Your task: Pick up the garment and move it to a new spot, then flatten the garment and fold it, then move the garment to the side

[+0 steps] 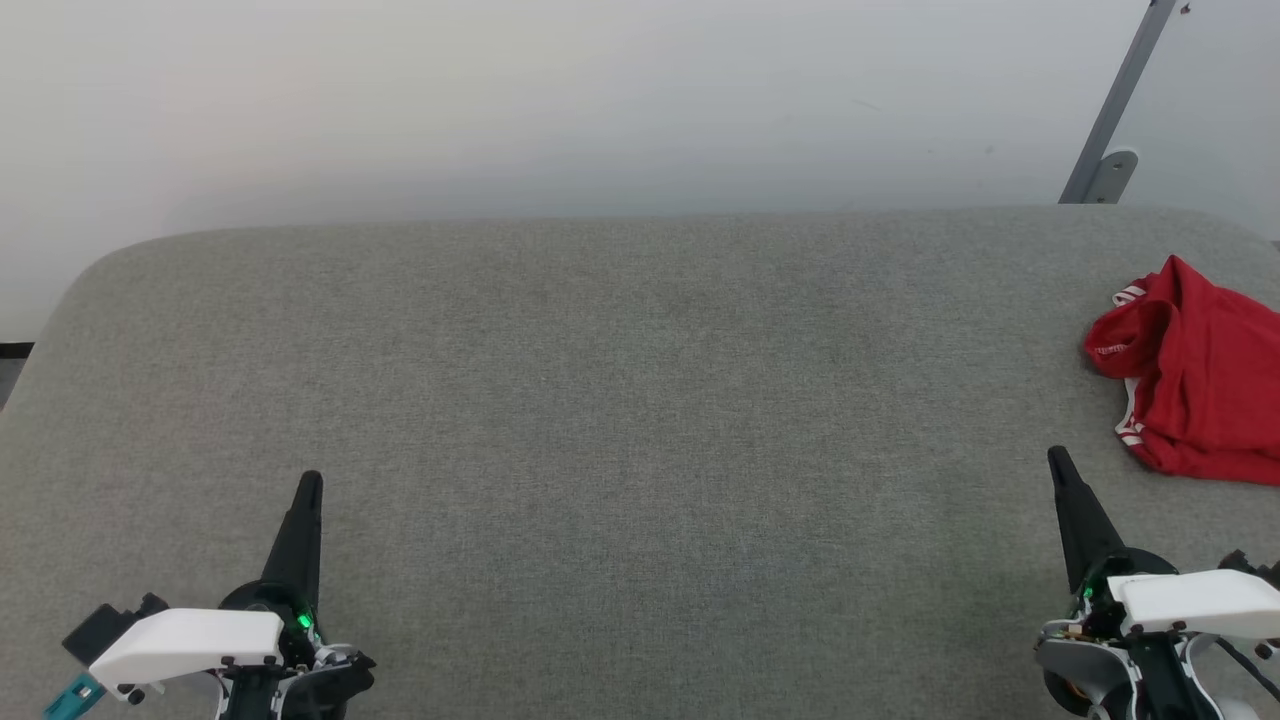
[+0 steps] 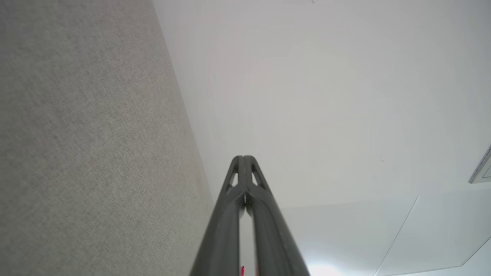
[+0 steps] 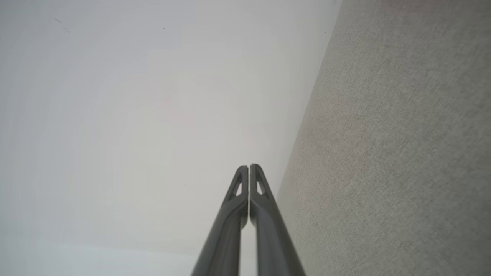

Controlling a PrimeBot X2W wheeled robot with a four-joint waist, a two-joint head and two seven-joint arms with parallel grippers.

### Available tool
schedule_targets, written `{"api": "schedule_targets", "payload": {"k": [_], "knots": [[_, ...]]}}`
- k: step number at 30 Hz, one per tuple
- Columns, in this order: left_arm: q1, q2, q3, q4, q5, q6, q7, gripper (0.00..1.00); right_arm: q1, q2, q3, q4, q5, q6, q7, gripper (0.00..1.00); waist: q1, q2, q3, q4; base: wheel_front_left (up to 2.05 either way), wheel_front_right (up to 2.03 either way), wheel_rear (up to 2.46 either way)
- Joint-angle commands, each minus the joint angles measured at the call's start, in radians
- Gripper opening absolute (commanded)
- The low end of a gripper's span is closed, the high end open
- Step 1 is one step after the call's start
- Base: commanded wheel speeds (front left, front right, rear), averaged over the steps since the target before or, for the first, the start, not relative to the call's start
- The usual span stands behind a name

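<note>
The red garment [image 1: 1195,375] lies loosely folded at the far right of the grey fabric surface [image 1: 620,400], partly cut off by the head view's right edge; red-and-white striped trim shows on its left side. My left gripper [image 1: 309,482] rests at the lower left, shut and holding nothing, its tips pressed together in the left wrist view [image 2: 243,157]. At the lower right my right gripper [image 1: 1056,456] is shut too, a short way below and left of the garment, with its fingers together in the right wrist view [image 3: 249,166].
The grey surface has rounded far corners and ends at a pale wall [image 1: 600,100]. A grey metal bar with a bracket [image 1: 1110,165] leans at the far right behind the surface. A wide stretch of grey fabric lies between the two grippers.
</note>
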Motion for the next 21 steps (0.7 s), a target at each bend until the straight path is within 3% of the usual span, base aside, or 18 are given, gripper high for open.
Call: {"api": "schedule_targets", "payload": {"k": [1,21], "knots": [[-0.016,0.002,0.003,0.002,-0.020,-0.005,0.006,0.00,-0.015,0.005,-0.003,0.000,0.018,0.000,0.005,0.00,0.0000,0.0000,0.000,-0.001,0.00,0.00,0.00],[-0.043,-0.007,0.009,0.022,-0.110,-0.006,0.035,0.00,-0.033,0.009,-0.004,0.014,0.113,0.000,0.032,0.00,0.0000,0.0000,0.001,-0.014,0.00,0.00,0.00]]}}
